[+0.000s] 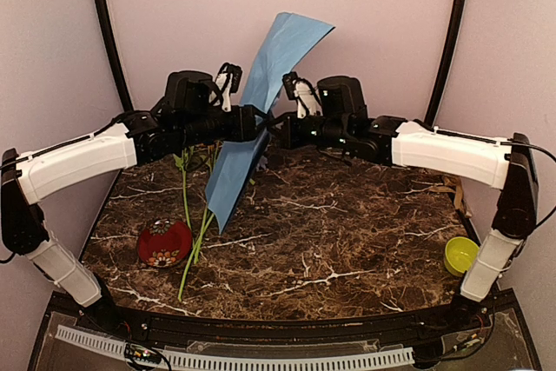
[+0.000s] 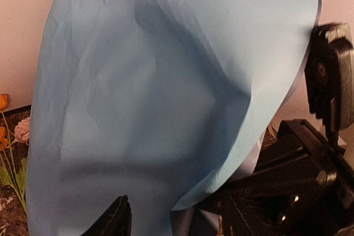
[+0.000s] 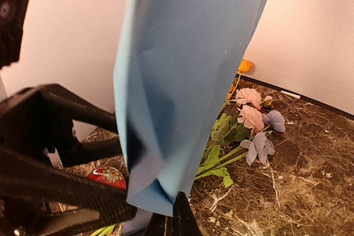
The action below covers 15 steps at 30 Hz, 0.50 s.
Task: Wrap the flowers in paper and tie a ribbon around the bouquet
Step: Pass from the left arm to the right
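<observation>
Right gripper [image 3: 168, 216] pinched shut on thin light-blue paper sheet [image 1: 261, 119] held upright off dark marble table [image 1: 347, 232], green-stemmed mixed-colour flowers [image 3: 251, 120] lying nearby, left gripper [image 1: 248, 123] open – w/ one pinch sheet could slip

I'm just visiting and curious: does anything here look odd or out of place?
Yes. The paper stands tilted and creased in mid-air, pinched by the right gripper, while the flowers lie loose on the table below it, not wrapped at all. Nothing looks spilled or broken.
</observation>
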Each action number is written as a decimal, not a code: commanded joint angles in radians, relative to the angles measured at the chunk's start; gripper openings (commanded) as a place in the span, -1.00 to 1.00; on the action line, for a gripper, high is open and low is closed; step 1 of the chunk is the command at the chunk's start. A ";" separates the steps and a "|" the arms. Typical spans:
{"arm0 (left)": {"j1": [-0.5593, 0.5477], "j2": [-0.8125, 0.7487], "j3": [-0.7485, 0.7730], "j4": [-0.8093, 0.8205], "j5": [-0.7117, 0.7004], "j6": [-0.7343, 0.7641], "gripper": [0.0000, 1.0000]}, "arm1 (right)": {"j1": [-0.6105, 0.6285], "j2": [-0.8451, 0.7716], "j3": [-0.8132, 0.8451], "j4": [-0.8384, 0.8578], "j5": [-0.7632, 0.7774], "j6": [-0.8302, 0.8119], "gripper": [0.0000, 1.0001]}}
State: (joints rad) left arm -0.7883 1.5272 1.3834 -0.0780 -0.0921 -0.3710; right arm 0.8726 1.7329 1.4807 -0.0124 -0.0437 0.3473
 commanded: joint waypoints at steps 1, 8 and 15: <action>-0.003 -0.007 -0.031 -0.021 0.111 0.069 0.15 | -0.029 -0.065 -0.019 0.015 -0.037 0.030 -1.00; -0.003 0.004 -0.027 -0.117 0.151 0.188 0.12 | -0.053 -0.085 0.005 -0.022 -0.084 0.030 -1.00; -0.003 0.026 -0.032 -0.101 0.133 0.217 -0.16 | -0.053 -0.081 0.012 -0.031 -0.134 0.018 -1.00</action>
State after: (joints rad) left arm -0.7887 1.5425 1.3659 -0.1757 0.0254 -0.1970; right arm 0.8215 1.6764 1.4746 -0.0574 -0.1352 0.3725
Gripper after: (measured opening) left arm 0.412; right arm 0.004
